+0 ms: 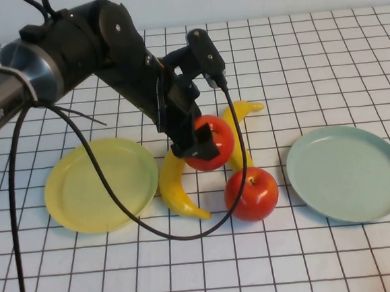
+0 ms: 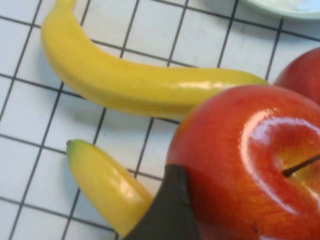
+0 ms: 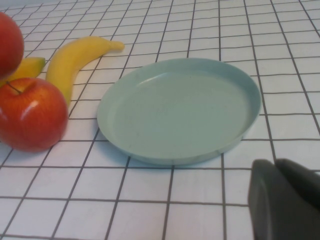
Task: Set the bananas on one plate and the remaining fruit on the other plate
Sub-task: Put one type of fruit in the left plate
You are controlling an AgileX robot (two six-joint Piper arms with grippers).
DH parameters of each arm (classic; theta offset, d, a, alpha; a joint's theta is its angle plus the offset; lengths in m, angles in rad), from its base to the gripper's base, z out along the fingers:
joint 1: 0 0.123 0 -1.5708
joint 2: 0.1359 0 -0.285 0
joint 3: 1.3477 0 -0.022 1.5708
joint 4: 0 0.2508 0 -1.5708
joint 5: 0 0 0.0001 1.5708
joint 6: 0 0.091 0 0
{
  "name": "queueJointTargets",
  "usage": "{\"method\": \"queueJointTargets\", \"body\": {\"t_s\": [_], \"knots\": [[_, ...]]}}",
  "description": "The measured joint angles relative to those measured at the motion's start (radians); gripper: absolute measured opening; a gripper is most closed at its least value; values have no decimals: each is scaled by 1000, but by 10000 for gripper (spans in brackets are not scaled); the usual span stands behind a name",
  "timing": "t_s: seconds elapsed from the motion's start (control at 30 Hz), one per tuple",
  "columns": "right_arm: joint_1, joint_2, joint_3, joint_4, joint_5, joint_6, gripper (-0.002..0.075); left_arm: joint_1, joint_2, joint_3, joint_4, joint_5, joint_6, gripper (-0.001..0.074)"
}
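high view: left gripper (image 1: 201, 144) holding up far apple (image 1: 211, 141), fingers apart around it, bananas (image 1: 177, 188) flanking, between yellow plate (image 1: 100, 184) left and blue-green plate (image 1: 348, 172) right. left wrist: fingertip (image 2: 167, 210) against apple. right wrist: right gripper (image 3: 285, 202) near blue-green plate, fingers together.

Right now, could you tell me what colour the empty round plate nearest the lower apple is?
Pale blue-green plate, clearest in the right wrist view.
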Motion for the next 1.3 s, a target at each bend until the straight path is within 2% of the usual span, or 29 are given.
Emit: {"method": "queueJointTargets", "body": {"t_s": [0.27, 0.47, 0.67, 0.83, 1.1, 1.3], "knots": [[0, 0, 0, 0, 0, 0, -17, 6, -50, -23, 191, 131, -258, 590], [0, 0, 0, 0, 0, 0, -17, 108, -66, -23, 197, 212, -394, 590], [0, 0, 0, 0, 0, 0, -17, 270, -66, -23, 119, 227, -418, 590], [0, 0, 0, 0, 0, 0, -17, 357, -66, 15, 85, 227, -422, 590], [0, 0, 0, 0, 0, 0, -17, 381, -64, 120, 82, 158, -422, 590], [0, 0, 0, 0, 0, 0, -17, 381, -35, 131, 94, 102, -420, 589]]}}
